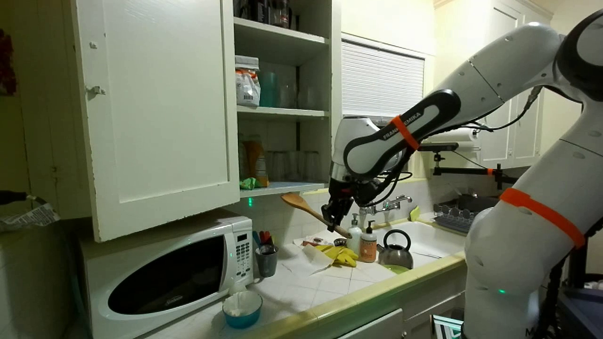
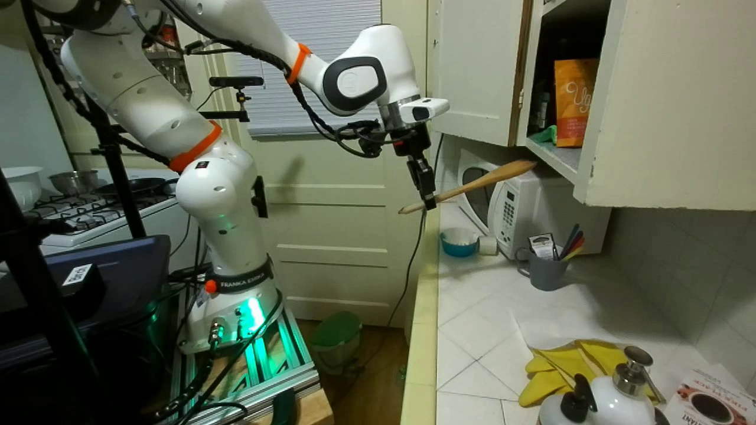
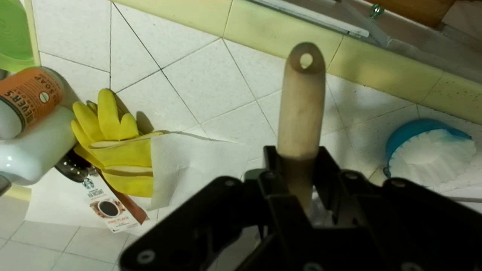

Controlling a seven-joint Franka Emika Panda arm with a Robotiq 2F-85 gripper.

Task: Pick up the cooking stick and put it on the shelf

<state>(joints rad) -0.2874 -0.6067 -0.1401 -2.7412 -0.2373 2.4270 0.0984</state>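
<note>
- The gripper (image 3: 298, 154), outside and apparently lower than the lowest white shelf board (image 1: 287, 189), pinches the wooden spatula (image 2: 472, 184) near its holed end; slow moves should limit twisting.
- The wooden spatula is in the air before the board, head tilted up, seemingly just under the front edge; raise it fully above, then slide in.
- The cupboard door (image 1: 165, 108) stands open beside the board; give it room.
- An orange pouch (image 2: 573, 103) and drinking glasses (image 1: 293, 165) stand on the board; rest the head in front of them, well supported, before releasing.
</note>
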